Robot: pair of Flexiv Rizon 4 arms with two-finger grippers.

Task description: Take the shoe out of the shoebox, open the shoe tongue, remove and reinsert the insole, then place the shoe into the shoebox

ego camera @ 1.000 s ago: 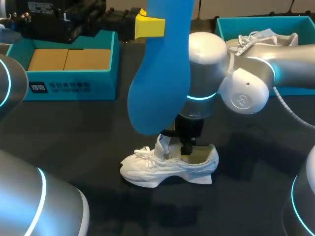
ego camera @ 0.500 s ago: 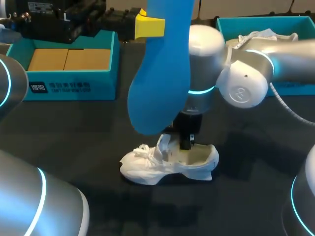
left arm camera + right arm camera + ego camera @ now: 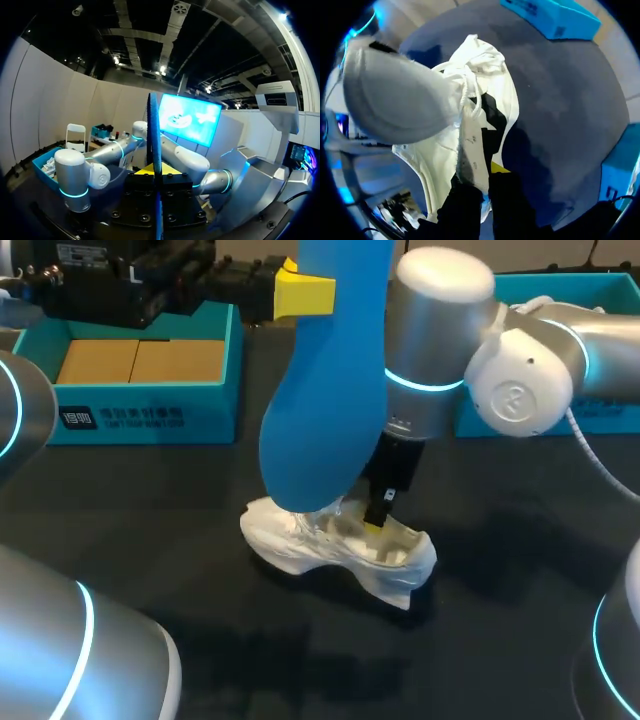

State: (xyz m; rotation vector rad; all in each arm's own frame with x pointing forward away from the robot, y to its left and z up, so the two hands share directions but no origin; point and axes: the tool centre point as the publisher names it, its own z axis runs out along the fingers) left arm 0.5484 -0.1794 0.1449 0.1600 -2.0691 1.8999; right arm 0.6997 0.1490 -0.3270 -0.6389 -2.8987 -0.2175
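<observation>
Found the fingers of the right gripper pinched shut on the side wall of the white shoe at its opening, one inside and one outside; caught that grip only from the right wrist; got from the head view just one yellow tip at the opening, but also the shoe's place: out of any box, tilted, at the dark table near its middle, toe end in view at the left, just the upper edge by the laces hidden behind the blue insole; could not judge contact between insole and shoe; noted the insole hanging upright, clamped near its upper end by the left gripper; met it edge-on from the left wrist, a thin blue blade between closed fingers; picked out farther back a teal shoebox at the left with a brown cardboard floor, and a second teal box at the right, largely behind the right arm; glimpsed a white object in that box from the left wrist.
</observation>
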